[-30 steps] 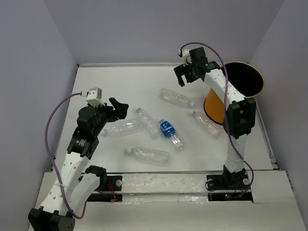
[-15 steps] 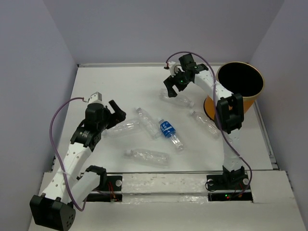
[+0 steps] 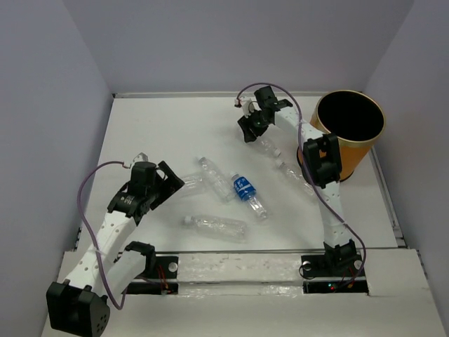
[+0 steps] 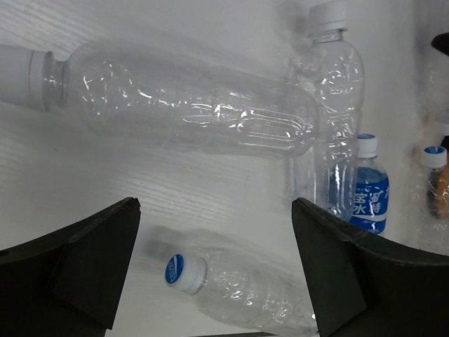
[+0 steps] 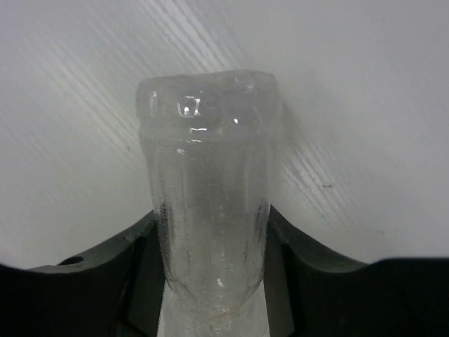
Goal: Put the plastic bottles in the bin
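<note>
Several clear plastic bottles lie on the white table. My right gripper is shut on the base end of one bottle lying left of the orange bin. In the right wrist view the gripper has a finger pressing each side of that bottle. My left gripper is open and low beside a bottle. In the left wrist view this gripper is wide open, with a blue-topped cap between the fingers. A blue-labelled bottle lies mid-table.
More bottles lie at the front, in the middle and near the bin's foot. The left wrist view shows a long clear bottle and an upright-looking one ahead. Grey walls enclose the table.
My right gripper swung from beside the bin down and left onto the far bottle and took hold of it. My left gripper lowered toward the bottles on the left.
</note>
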`<control>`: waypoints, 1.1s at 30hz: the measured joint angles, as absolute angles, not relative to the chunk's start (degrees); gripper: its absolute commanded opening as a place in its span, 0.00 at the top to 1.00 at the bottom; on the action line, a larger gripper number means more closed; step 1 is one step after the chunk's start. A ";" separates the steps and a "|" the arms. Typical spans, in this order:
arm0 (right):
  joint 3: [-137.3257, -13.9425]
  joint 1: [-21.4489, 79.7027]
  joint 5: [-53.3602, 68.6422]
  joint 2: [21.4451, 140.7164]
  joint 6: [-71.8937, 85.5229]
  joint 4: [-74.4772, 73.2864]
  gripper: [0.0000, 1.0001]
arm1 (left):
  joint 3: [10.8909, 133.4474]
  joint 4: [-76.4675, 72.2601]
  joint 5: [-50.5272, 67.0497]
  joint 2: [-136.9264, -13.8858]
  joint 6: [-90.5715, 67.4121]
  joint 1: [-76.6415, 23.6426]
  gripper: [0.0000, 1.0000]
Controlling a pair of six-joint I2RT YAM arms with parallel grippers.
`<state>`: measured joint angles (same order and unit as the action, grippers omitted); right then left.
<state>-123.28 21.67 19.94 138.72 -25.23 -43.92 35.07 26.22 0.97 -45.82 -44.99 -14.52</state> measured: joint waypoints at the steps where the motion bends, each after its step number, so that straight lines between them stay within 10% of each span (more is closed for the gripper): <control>1: -123.37 21.78 19.92 138.67 -24.97 -42.46 0.59 | 34.22 26.09 0.60 -46.50 -45.63 -14.52 0.01; 9: -121.93 22.96 20.18 132.84 -17.32 -32.77 0.64 | 29.52 18.13 -3.51 -48.25 -52.14 -14.50 0.01; 18: -107.59 21.67 7.16 96.73 -6.87 -10.26 0.72 | 24.73 8.10 -6.00 -50.48 -56.47 -14.52 0.01; 29: -84.33 -3.44 -17.06 75.99 7.79 6.96 0.72 | 21.50 2.13 -10.13 -49.71 -57.14 -14.52 0.01; 32: -76.49 -5.39 -20.03 76.12 11.38 6.39 0.65 | 20.97 0.64 -11.07 -50.02 -57.14 -14.52 0.01; 33: -74.02 -5.91 -20.82 76.47 12.56 5.89 0.48 | 20.60 -0.34 -11.55 -50.33 -57.14 -14.52 0.01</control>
<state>-74.02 -5.91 -20.82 76.47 12.56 5.89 20.60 -0.34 -11.55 -50.33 -57.14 -14.52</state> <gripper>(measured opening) 0.548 0.989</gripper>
